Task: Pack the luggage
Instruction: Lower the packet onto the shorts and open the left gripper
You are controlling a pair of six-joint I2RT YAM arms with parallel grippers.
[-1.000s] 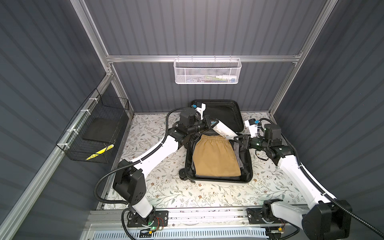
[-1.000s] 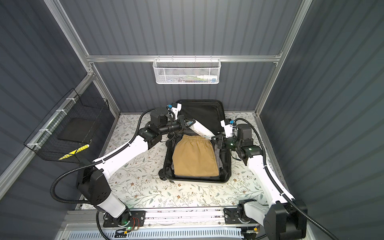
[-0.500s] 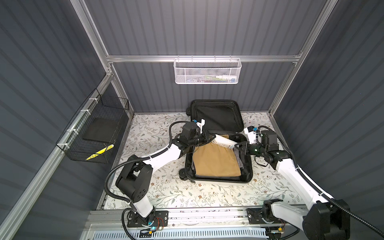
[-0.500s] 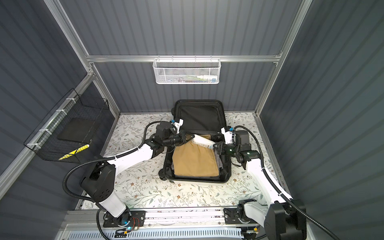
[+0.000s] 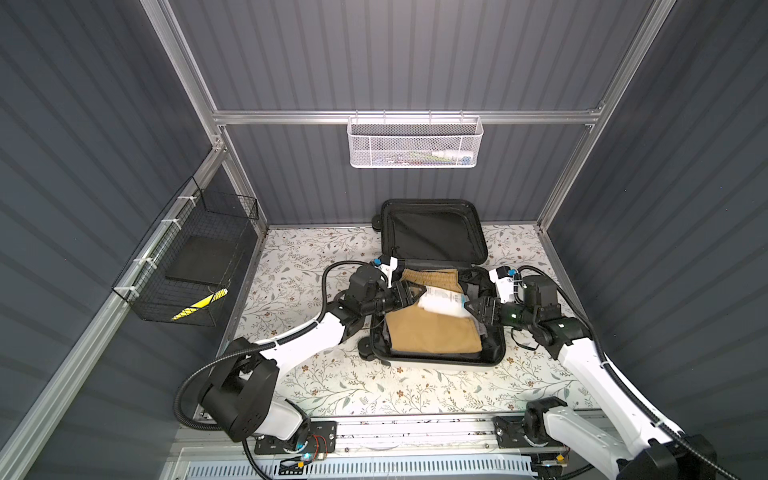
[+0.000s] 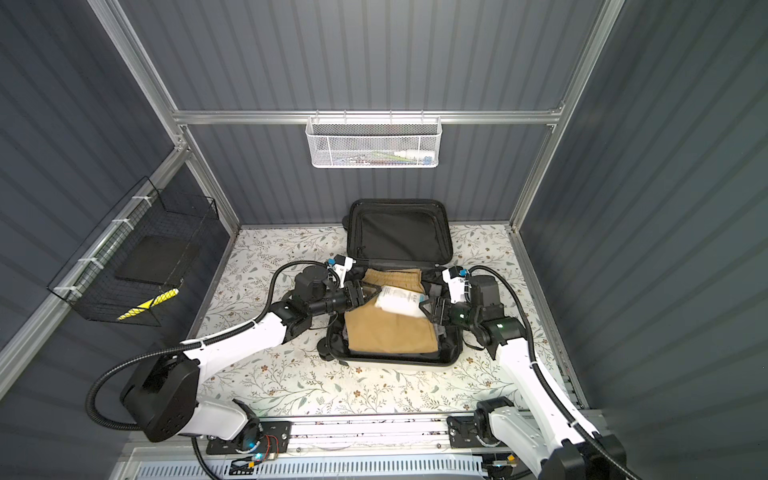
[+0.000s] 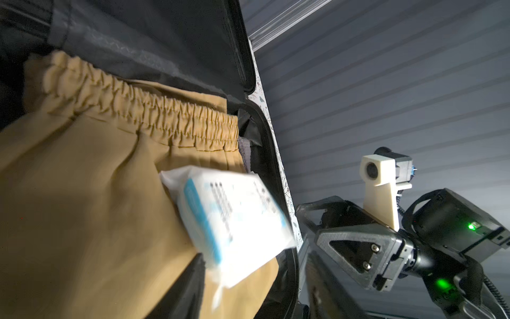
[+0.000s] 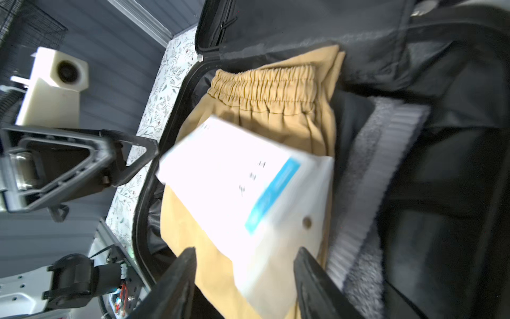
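Print on the blue-banded packet (image 5: 441, 302) in the luggage (image 5: 496, 349), between released left claw (image 5: 419, 296) and released right claw (image 5: 471, 311), is unreadably blurred.

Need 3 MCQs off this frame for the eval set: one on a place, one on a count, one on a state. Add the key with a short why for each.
1. Where is the white packet?
A) on the floral tabletop
B) over the tan garment inside the luggage
C) tucked under the garment

2. How many baskets hang on the walls?
A) two
B) one
C) four

3. The lid of the luggage is:
A) zipped shut
B) half closed over the garment
C) open, black lining showing

Key:
1 B: both top views and both wrist views show the packet above the tan cloth, within the case rim.
2 A: the black wire basket hangs on the side wall and the white mesh basket on the back rail.
3 C: the lid stands clear of the base, with its lining in full view.
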